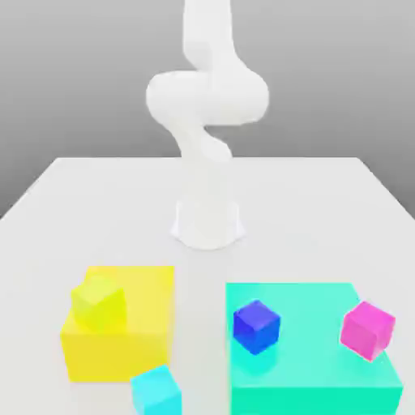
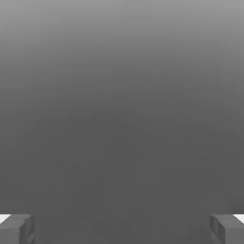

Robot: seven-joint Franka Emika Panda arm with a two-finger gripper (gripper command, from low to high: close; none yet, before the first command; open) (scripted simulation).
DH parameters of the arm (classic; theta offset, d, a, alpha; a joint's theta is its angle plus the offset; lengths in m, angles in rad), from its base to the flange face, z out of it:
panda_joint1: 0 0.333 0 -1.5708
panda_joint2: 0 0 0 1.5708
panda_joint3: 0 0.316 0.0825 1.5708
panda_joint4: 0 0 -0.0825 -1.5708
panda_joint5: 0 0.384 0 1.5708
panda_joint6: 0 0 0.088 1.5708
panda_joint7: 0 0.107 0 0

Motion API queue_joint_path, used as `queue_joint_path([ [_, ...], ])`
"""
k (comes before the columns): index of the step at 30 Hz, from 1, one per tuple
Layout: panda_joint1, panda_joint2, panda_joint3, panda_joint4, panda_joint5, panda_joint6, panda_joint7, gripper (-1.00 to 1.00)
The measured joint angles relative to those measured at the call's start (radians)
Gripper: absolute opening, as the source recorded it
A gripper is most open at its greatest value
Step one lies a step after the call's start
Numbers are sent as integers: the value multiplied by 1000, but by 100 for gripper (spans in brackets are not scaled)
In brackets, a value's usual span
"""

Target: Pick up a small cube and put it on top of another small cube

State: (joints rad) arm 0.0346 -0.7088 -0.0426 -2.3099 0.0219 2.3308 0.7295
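The arm (image 1: 207, 105) stands upright on its white base (image 1: 207, 223) at the middle of the pale surface (image 1: 324, 211), well behind all the blocks.

The end effector (image 2: 122, 228) is open: in the hand view its two grey fingertips (image 2: 16, 228) sit at opposite edges of the frame with a wide gap and nothing between them. Behind them there is plain grey background.

In the exterior view, a large yellow block (image 1: 142, 324) lies on that view's left. A small yellow-green cube (image 1: 98, 302) rests on its top, near the corner on that view's left, slightly rotated. A small cyan cube (image 1: 156, 391) sits on the surface just in front of the yellow block.

On the exterior view's right lies a large, flat teal block (image 1: 308, 381). A small blue cube (image 1: 256, 326) rests on its top towards the side nearest the yellow block. A small magenta cube (image 1: 368, 329) rests, tilted, at the far edge of the teal block.

All four small cubes are apart from one another, and none is stacked on another small cube.
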Motion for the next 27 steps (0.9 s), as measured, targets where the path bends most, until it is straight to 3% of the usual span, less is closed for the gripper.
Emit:
queue_joint_path([
  [11,117,406,-159,-44,123,135,-331,0],
  [18,130,660,-197,-71,193,221,-534,0],
  [27,98,962,-210,-110,153,347,-699,0],
])
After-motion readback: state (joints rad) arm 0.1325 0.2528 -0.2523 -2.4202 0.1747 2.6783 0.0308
